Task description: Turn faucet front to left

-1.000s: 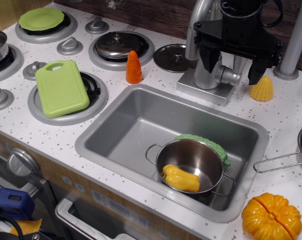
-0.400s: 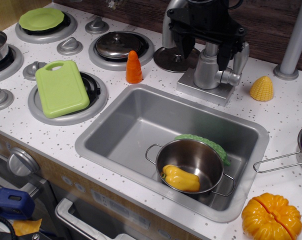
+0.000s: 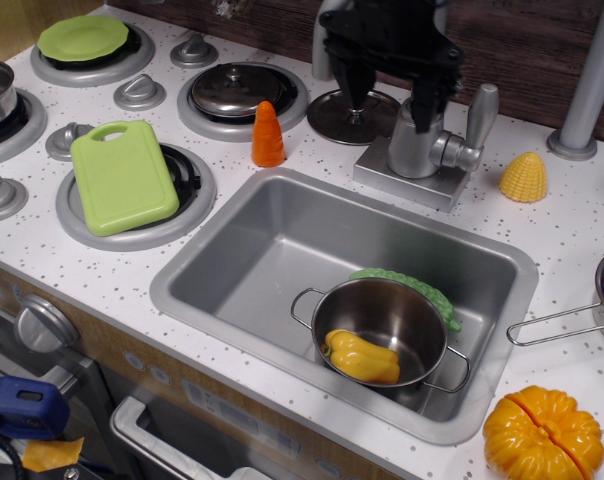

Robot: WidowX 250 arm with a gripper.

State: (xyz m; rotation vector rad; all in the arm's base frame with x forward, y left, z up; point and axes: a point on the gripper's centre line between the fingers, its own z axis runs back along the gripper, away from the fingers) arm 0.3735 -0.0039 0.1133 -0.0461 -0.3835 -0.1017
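The silver-grey faucet stands on its square base plate behind the sink, and its side lever handle points up to the right. My black gripper hangs over the faucet body with its jaws spread wide, one finger to the left of the body and one above it. The gripper hides most of the curved spout. Only a silver strip of the spout shows at the gripper's left side, over the back left of the counter.
The grey sink holds a steel pot with a yellow pepper. An orange carrot and a dark lid sit left of the faucet. A yellow corn and a grey pole are to its right. An orange pumpkin lies at the front right.
My gripper has swept from right of the faucet to its left, over the body. The spout has swung left with it, and the lever handle is now uncovered.
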